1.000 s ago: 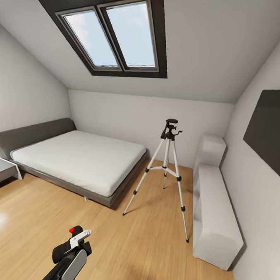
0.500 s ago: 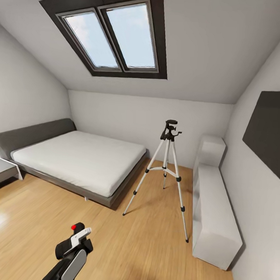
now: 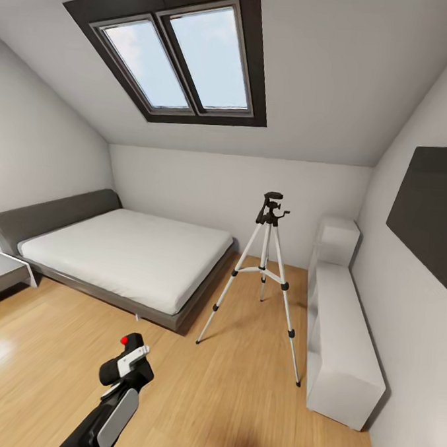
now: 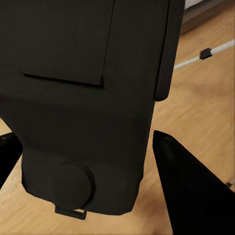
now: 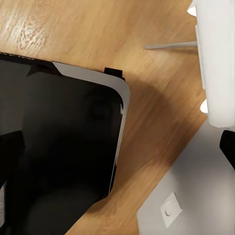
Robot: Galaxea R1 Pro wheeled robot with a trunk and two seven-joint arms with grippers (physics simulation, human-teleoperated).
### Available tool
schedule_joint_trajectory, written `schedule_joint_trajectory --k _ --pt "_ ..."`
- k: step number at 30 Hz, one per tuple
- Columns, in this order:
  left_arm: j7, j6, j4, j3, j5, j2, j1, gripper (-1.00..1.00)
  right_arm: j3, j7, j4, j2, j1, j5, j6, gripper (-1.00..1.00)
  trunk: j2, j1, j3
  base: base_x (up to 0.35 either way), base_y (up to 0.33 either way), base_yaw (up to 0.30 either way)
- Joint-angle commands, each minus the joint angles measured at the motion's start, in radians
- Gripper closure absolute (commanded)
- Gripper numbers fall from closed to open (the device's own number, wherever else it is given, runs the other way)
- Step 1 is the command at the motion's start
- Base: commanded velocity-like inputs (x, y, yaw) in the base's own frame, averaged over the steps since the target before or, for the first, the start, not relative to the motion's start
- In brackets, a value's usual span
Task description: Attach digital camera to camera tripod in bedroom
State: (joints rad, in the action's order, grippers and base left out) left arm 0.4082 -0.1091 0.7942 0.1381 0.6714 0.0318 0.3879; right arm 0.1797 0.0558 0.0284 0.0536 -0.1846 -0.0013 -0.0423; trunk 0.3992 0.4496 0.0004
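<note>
The camera tripod (image 3: 268, 266) stands on the bedroom's wood floor between the bed and a white cabinet, its black pan head (image 3: 272, 206) bare. Low at the left of the head view, my left gripper (image 3: 129, 364) is shut on the digital camera (image 3: 126, 371), whose red dot (image 3: 124, 340) faces up. In the left wrist view the black camera body (image 4: 83, 98) sits between the dark fingers (image 4: 191, 196), with a tripod leg (image 4: 205, 54) beyond it. My right gripper (image 5: 117, 152) hangs over the floor, its jaws wide apart and holding nothing.
A grey bed (image 3: 125, 257) with a white mattress fills the left. A low white cabinet (image 3: 342, 336) lines the right wall under a black TV (image 3: 429, 209). A nightstand (image 3: 2, 273) sits far left. My black base (image 5: 63, 147) lies below the right gripper.
My left arm has lifted the camera higher and a little forward toward the tripod. The room and tripod stay put.
</note>
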Motion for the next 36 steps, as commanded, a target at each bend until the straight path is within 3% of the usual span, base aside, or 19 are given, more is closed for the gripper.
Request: schedule_joint_trajectory --k 1,10,36 --pt "0.005 -0.002 0.001 0.003 0.002 -0.002 0.0 1.0 0.005 0.003 0.003 0.0 -0.001 0.0 -0.005 -1.0 0.001 0.0 0.0 0.0 0.0 0.0" --pt "0.002 0.003 -0.001 0.002 0.009 -0.033 0.0 1.0 0.011 0.003 -0.007 -0.003 -0.001 0.007 -0.006 -1.0 0.001 0.0 0.0 0.0 0.0 0.0" --pt "0.013 0.009 0.055 -0.004 0.012 -0.031 0.0 1.0 0.011 0.002 -0.008 0.001 -0.001 0.006 -0.045 -1.0 0.001 0.0 0.0 0.0 0.0 0.0"
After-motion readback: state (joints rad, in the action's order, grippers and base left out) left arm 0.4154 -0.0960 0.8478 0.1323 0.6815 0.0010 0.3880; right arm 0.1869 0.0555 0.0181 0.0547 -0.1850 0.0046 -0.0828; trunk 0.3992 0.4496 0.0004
